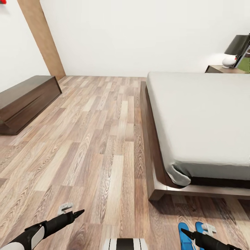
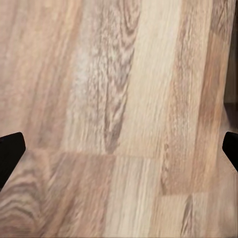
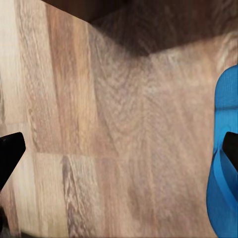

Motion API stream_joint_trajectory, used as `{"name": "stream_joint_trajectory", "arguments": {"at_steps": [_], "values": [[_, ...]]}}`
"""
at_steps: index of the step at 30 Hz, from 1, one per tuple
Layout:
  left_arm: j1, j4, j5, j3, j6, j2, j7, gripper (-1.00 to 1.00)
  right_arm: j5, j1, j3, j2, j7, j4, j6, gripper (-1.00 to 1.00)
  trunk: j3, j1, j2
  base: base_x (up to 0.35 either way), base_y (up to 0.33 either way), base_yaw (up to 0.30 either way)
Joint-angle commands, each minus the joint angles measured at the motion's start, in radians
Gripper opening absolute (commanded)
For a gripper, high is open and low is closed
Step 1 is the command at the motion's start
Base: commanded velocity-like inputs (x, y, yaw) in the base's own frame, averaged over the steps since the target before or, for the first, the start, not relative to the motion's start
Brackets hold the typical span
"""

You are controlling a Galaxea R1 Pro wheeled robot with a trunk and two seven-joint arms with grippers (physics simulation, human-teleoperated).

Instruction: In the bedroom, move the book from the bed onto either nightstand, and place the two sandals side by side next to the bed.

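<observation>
Both arms reach forward, low over the floor (image 1: 97, 139). Left gripper (image 2: 119, 148) and right gripper (image 3: 119, 148): fingers spread wide, holding nothing. Bed (image 1: 201, 118) at 2 o'clock; dresser (image 1: 27, 100) at 10 o'clock. Sandals (image 1: 190, 233) lie together off the bed's corner, under the right arm.

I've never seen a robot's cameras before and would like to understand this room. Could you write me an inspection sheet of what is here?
Surface: wood-plank floor, bare where seen.
Job's things: two blue sandals side by side on the floor by the foot corner of the bed; one sandal's edge by the right gripper. Nightstand beyond the bed. Book: nothing seen.
Clutter: lamp and a white object on the nightstand.
Grippers: left gripper and right gripper both open, empty, over the floor.
Cables: nothing seen.
Surroundings: white walls, low dark dresser at left.
</observation>
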Motion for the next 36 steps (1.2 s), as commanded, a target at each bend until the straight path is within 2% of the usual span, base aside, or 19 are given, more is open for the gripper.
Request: {"name": "stream_joint_trajectory", "arguments": {"at_steps": [1,14,17,18,23,25,32,36], "values": [[0.0,0.0,0.002,0.005,0.01,-0.001,-0.004,1.0,-0.004,0.0,-0.004,0.0,0.004,0.0,0.01,1.0,0.003,-0.001,0.0,0.0,0.0,0.0],[0.0,0.004,0.0,0.004,0.01,-0.015,0.011,1.0,-0.004,0.0,-0.002,0.003,0.004,0.001,0.01,1.0,0.054,-0.006,0.003,0.0,0.0,0.0],[0.001,0.023,-0.002,0.004,0.007,-0.022,0.022,1.0,-0.004,-0.001,-0.001,0.007,0.004,0.009,0.01,1.0,0.065,-0.008,0.004,0.0,0.0,0.0],[0.001,0.05,-0.003,0.004,-0.015,-0.026,0.028,1.0,-0.003,0.0,-0.001,0.01,0.003,0.029,0.007,1.0,0.069,-0.008,0.004,0.0,0.0,0.0],[0.001,0.095,-0.003,0.004,-0.067,-0.028,0.031,1.0,-0.003,0.0,-0.001,0.012,0.003,0.054,-0.057,1.0,0.088,-0.01,0.005,0.0,0.0,0.0],[0.001,0.135,-0.003,0.004,-0.112,-0.029,0.033,1.0,-0.003,0.0,-0.001,0.013,-0.003,0.078,-0.135,1.0,0.096,-0.011,0.006,0.0,0.0,0.0],[0.001,0.155,-0.003,0.004,-0.139,-0.03,0.033,1.0,0.002,0.0,0.0,0.014,-0.085,0.097,-0.175,1.0,0.123,-0.015,0.007,0.0,0.0,0.0],[0.001,0.161,-0.003,0.003,-0.143,-0.034,0.034,1.0,0.003,0.0,0.001,0.014,-0.106,0.099,-0.181,1.0,0.139,-0.016,0.008,0.0,0.0,0.0]]}}
